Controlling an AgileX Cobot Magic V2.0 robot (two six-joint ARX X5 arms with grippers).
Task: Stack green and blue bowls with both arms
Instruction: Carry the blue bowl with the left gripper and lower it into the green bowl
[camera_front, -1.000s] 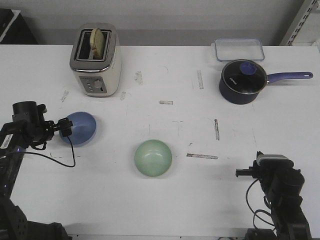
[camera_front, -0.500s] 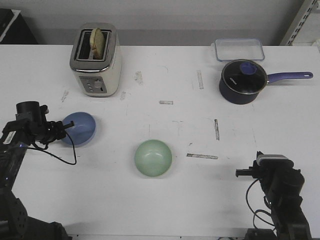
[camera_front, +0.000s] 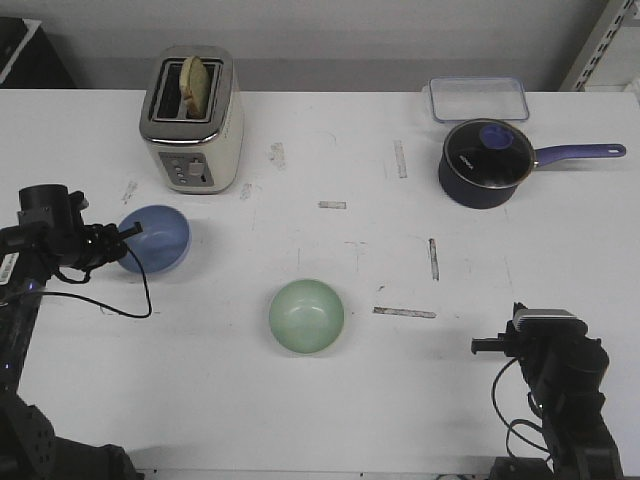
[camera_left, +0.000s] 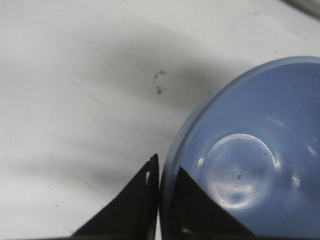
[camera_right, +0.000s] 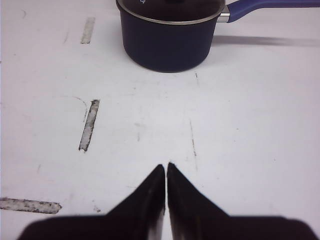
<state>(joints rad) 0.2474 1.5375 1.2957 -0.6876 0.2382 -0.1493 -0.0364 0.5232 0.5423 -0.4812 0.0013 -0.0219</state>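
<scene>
The blue bowl is pinched at its rim by the left end effector; the right end effector is pressed together. Carrying it right of the toaster, onto the green bowl, is called for next.

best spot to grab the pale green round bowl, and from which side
Probably the thin rim of the pale green round bowl, from above, one finger inside and one outside. It sits upright and open with bare table all round, so any rim section works; the right tool is nearer its right edge.

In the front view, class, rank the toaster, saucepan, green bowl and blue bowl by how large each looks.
1. Toaster
2. Saucepan, counting its long handle
3. Green bowl and blue bowl: look alike, so unranked; the left gripper covers part of the blue rim.
</scene>
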